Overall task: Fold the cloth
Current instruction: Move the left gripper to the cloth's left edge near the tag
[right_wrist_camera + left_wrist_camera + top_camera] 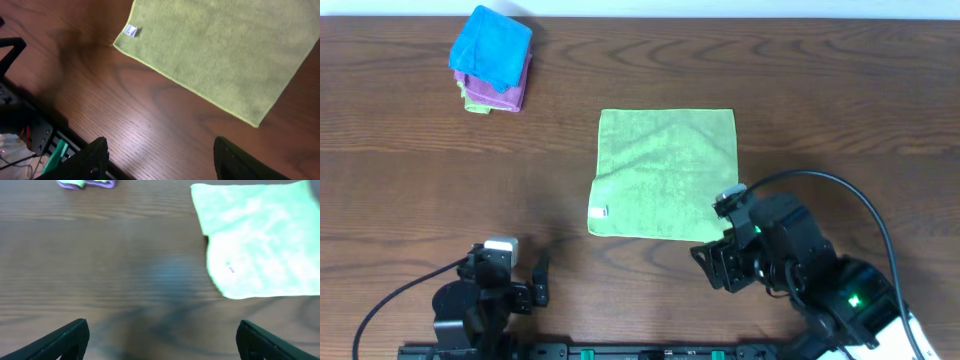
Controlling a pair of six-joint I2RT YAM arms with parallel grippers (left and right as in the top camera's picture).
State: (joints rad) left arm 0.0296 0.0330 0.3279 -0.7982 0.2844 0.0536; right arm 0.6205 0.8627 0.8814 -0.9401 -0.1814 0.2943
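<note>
Cloth: the light green microfibre cloth (665, 175) lies spread open on the wooden table (420, 180), a little right of centre in the overhead view. Faint creases run across it, and no corner is lifted.
Tag: a small white tag (597, 211) sits on the cloth's left edge, near the corner closest to the robot. The right wrist view shows it clearly (130, 30).
Right gripper: the right gripper (712, 265) is just off the cloth's near right corner, over bare wood. It is well above the table and does not touch the fabric. In its own camera (161, 145) the two dark fingers (95, 160) stand wide apart with nothing between them, and the cloth (220, 50) lies ahead of them.
Left gripper: the left gripper (539, 282) is at the near left of the table, well apart from the cloth. Its camera (162, 326) shows the fingers (60, 340) spread and empty above bare wood. The picture is blurred, with the cloth (260, 245) at upper right.
Stack: at the far left corner a bright blue cloth (492, 47) rests on a purple cloth (515, 95), well away from the green one.
Cable: a black cable (840, 190) arcs over the right arm.
</note>
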